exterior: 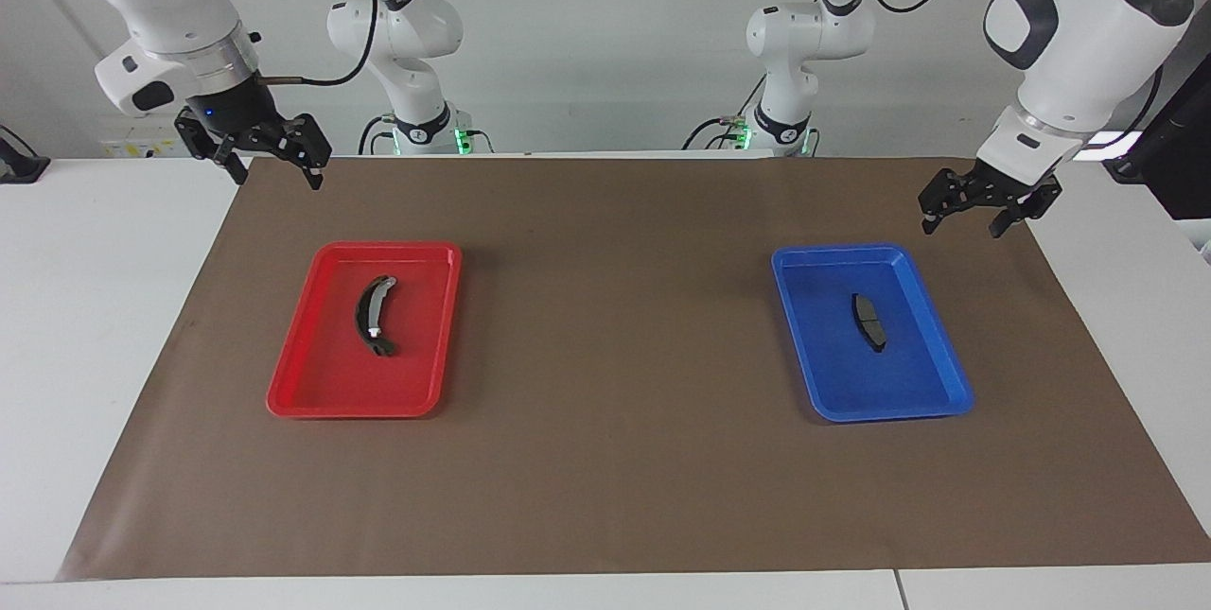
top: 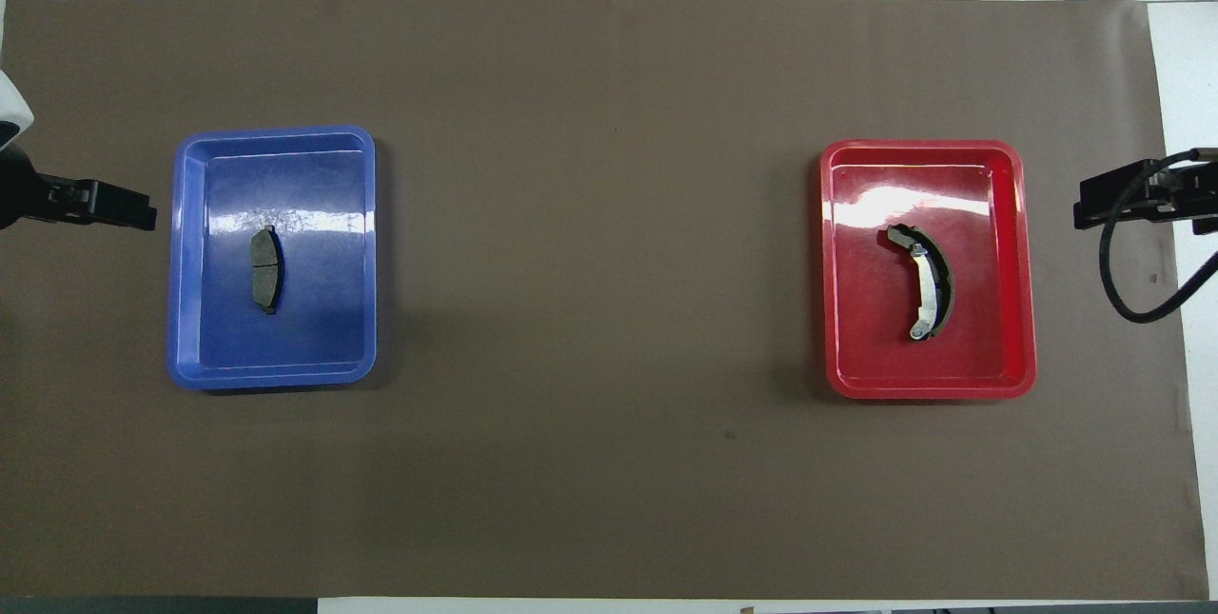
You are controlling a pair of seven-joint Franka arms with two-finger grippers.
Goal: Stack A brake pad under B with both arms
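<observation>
The A brake pad [exterior: 868, 322] [top: 267, 269], a short flat dark grey slab, lies in the blue tray [exterior: 823, 255] [top: 276, 133] toward the left arm's end. B [exterior: 374, 315] [top: 925, 283], the long black crescent with a light grey band, lies in the red tray [exterior: 388, 249] [top: 918, 146] toward the right arm's end. My left gripper [exterior: 961, 228] [top: 124, 205] is open and empty, raised over the mat beside the blue tray. My right gripper [exterior: 276, 177] [top: 1094, 205] is open and empty, raised over the mat's edge beside the red tray.
A brown mat [exterior: 615, 355] covers most of the white table [exterior: 85, 307], with a wide bare stretch between the two trays. A black cable [top: 1123, 290] loops down by the right gripper. A dark device [exterior: 1178, 147] stands at the left arm's end.
</observation>
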